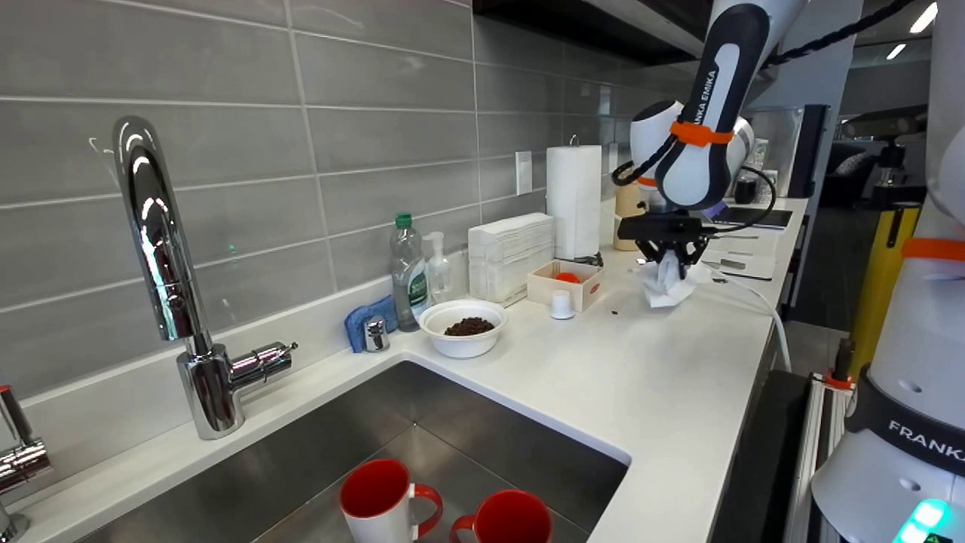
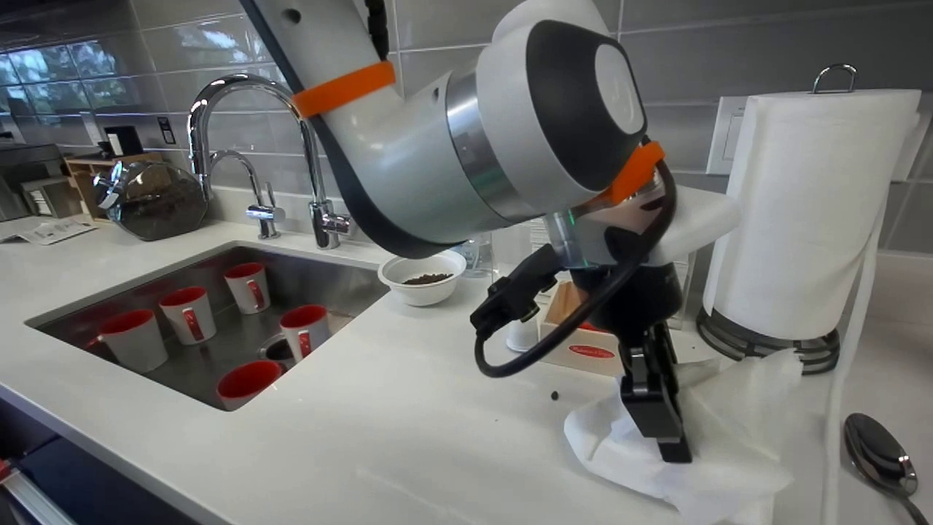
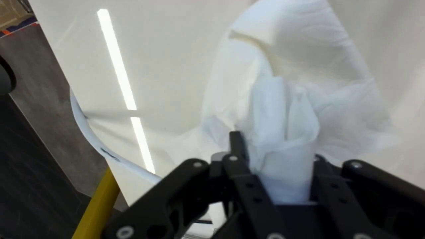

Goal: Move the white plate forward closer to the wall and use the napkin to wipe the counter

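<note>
Grey tiled wall [image 1: 392, 136]: long horizontal rectangles with pale grout lines, rising behind the bench.
White bench [image 1: 641, 392]: smooth, long, running along the wall.
Robot arm [image 1: 716, 90]: bent down over the bench, orange bands around it.
Stainless-steel sink [image 1: 513, 441]: set into the bench.
Chrome tap [image 1: 212, 396]: on the strip between sink and wall.
Paper-towel roll [image 1: 573, 200]: upright on a wire stand near the wall.
Gripper [image 3: 278, 146]: pointing down, fingers apart with paper filling the gap; whether they pinch it, I cannot tell.
Dish-soap bottle [image 1: 408, 279]: green-capped, upright near the wall.
White napkin [image 2: 718, 437]: crumpled, spread over the bench beneath the gripper, one fold standing up between the fingers; near the paper-towel roll.
White bowl [image 1: 460, 347]: at the sink's back corner, just beside the dish-soap bottle, small dark brown pieces inside.
Wooden box [image 1: 588, 296]: open-topped, something red in it.
Red-and-white mugs [image 2: 188, 313]: five visible in the sink in an exterior view.
Spoon [image 2: 880, 453]: on the bench, near the napkin.
Dark crumb [image 2: 555, 396]: on the bench, between napkin and bowl.
</note>
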Controlling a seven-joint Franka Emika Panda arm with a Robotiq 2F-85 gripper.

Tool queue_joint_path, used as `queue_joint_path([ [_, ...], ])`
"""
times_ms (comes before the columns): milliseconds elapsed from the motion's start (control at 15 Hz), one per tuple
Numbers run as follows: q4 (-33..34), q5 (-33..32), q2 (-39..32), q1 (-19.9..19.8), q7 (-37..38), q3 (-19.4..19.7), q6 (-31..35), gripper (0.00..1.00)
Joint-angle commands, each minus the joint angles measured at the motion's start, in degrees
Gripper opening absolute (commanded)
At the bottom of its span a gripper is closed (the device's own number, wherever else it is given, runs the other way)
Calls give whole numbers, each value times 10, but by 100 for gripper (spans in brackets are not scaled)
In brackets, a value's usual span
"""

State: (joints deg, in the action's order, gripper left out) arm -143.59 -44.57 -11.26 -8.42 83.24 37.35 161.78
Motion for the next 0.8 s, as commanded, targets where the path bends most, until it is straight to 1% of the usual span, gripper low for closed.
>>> queue_joint_path([
  [0,-2,-54,19,6,55,8,-4,58],
  [200,-11,-95,58,10,73,-5,-21,85],
  [333,-10,-127,86,6,96,-23,-42,99],
  [733,-21,-147,167,-38,111,-128,-120,100],
])
